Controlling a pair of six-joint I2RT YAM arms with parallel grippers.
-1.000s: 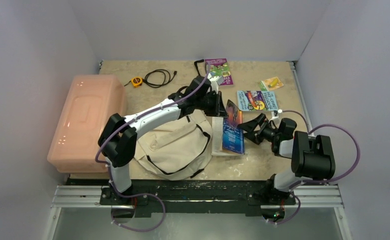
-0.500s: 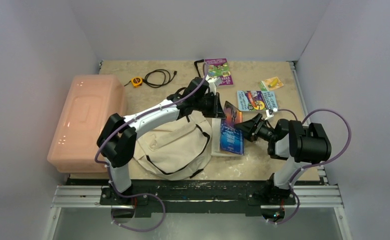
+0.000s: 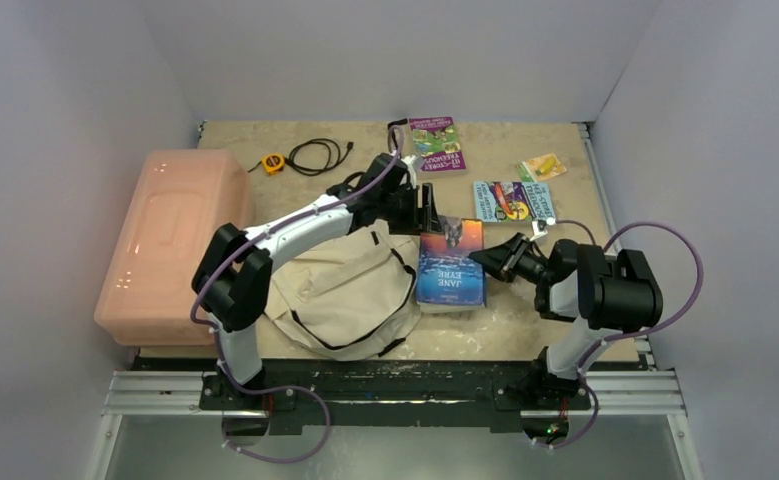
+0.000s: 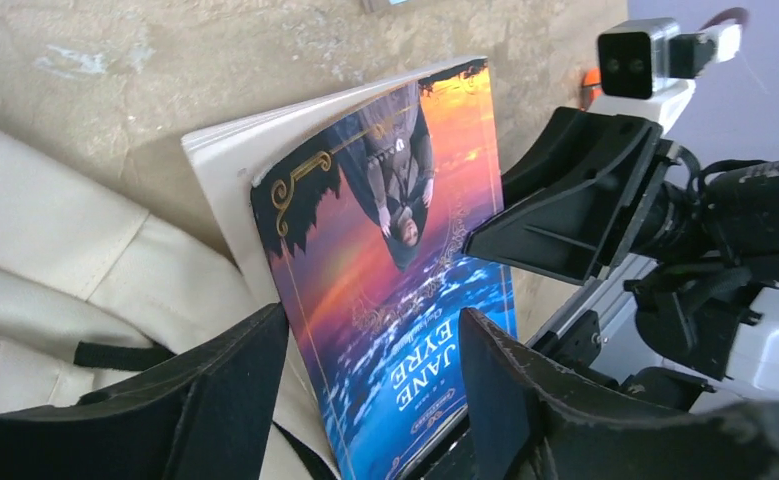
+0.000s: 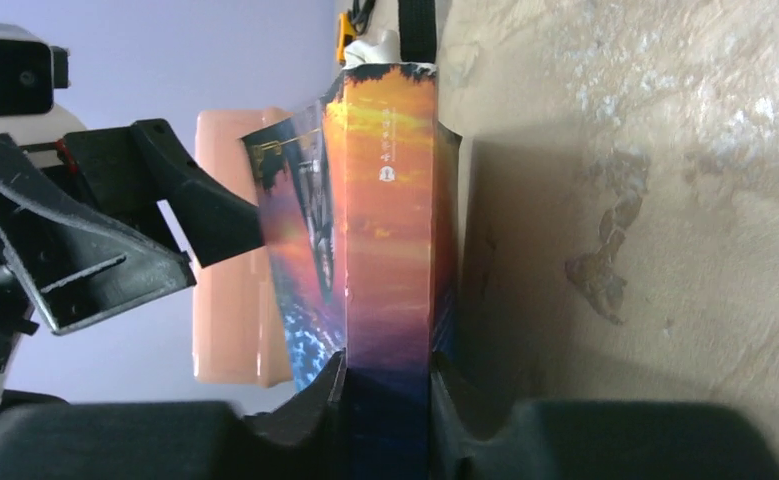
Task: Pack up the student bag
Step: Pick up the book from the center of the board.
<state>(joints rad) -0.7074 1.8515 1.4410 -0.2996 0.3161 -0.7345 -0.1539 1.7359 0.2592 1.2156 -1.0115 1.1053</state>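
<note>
While the right gripper [image 3: 485,257] pinches the right edge of the book [image 3: 451,262], its jaws closed tight on the spine in the right wrist view [image 5: 387,370], the left gripper [image 3: 427,207] stands with its jaws well apart. It sits at the book's far end, just beyond the bag's [image 3: 340,290] far right corner. The left wrist view shows the cover [image 4: 385,250] running between the parted fingers [image 4: 235,390]; whether they touch it I cannot tell. The book lies cover up just right of the bag, its left edge over the canvas. The bag rests on the table [image 3: 525,320] at the near edge, with a pink bin [image 3: 170,240] touching its left side. Beyond the bag lie a cable [image 3: 320,155] and a tape measure [image 3: 274,163].
</note>
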